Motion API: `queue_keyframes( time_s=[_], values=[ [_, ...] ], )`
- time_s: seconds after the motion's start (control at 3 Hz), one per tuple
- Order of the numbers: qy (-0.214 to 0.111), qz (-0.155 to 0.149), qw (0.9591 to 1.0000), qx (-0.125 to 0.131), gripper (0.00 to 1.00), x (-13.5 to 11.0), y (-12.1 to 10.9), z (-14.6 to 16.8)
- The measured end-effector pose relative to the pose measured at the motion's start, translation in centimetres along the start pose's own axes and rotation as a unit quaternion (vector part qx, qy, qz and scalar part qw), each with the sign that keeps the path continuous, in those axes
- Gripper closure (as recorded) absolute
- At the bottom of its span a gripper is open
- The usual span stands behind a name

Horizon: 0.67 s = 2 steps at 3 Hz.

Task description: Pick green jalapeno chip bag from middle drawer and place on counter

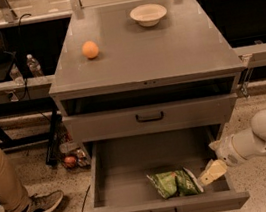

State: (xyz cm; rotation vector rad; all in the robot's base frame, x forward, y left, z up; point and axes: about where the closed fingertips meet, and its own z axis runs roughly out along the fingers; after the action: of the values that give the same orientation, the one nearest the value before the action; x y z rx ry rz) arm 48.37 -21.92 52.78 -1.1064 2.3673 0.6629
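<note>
The green jalapeno chip bag (pixel 175 182) lies flat in the front right part of the open drawer (pixel 117 170), the cabinet's lowest one. My gripper (pixel 211 172) reaches in from the right on a white arm (pixel 265 136). It hangs over the drawer's right side, just right of the bag and very close to its edge. The counter (pixel 163 47) is the gray cabinet top above.
An orange (pixel 90 50) and a white bowl (pixel 148 14) sit on the counter. A closed gray drawer front (pixel 150 118) is above the open one. A person's leg and shoe (pixel 34 210) are at the left. Bottles stand on a ledge and clutter lies on the floor at the left.
</note>
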Motion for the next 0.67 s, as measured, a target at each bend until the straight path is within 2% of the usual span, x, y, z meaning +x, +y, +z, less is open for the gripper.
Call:
queue_keyframes(
  time_s=[0.33, 0.67],
  values=[
    [0.013, -0.024, 0.9994, -0.022, 0.0, 0.2, 0.5, 3.2],
    [0.025, -0.048, 0.9974, -0.049, 0.0, 0.3, 1.4, 8.5]
  ],
)
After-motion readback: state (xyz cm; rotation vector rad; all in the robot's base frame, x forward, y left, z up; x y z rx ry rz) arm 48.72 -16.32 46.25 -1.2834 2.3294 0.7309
